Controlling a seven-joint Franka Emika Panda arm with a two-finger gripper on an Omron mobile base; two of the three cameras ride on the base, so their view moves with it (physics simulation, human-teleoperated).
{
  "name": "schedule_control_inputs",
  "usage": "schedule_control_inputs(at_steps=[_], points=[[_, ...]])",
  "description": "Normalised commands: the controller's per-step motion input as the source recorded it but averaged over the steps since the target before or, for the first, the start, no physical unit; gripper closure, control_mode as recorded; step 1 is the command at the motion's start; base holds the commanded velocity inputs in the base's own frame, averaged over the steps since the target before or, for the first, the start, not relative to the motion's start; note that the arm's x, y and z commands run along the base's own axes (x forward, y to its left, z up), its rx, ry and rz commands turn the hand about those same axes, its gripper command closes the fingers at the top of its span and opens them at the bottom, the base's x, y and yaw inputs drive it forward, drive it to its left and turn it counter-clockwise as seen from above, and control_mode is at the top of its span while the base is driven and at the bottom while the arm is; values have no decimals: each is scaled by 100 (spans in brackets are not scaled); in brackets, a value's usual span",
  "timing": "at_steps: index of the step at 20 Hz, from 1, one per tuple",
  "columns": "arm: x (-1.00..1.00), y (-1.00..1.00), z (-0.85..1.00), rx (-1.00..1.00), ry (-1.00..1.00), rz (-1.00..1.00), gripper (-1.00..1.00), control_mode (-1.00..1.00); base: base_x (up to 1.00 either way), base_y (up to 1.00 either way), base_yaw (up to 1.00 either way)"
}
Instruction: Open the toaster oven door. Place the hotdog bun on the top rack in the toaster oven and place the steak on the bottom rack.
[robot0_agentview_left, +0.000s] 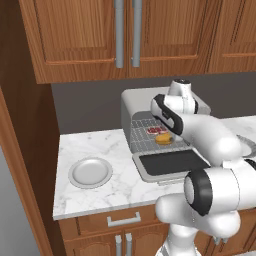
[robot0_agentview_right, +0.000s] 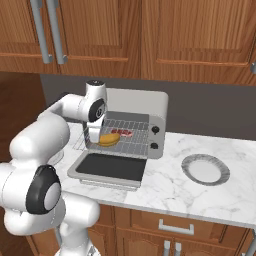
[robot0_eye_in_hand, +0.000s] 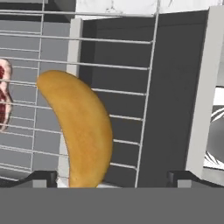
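hotdog bun between wide-open gripper

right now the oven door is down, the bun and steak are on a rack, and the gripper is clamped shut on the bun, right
Not quite. The gripper is open, its fingertips standing wide on either side of the hotdog bun rather than clamped on it, as the hand view shows. The rest holds: the toaster oven door is down, and bun and steak lie on a rack.

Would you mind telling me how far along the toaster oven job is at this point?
Done: the door is folded down flat, and the bun and steak both lie on wire racks inside the oven. In hand: nothing; the gripper is open above the bun. Left: which rack each sits on can't be told from here.
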Motion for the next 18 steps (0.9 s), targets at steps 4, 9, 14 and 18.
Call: schedule_control_inputs(at_steps=[4, 9, 14, 18], points=[[-6, 9, 20, 0, -3, 14, -100, -100, 0, 0, 0], [-28, 9, 15, 0, 0, 25, -100, -100, 0, 0, 0], [-39, 4, 12, 0, 0, 39, -100, -100, 0, 0, 0], [-49, 0, 3, -2, -3, 44, -100, -100, 0, 0, 0]])
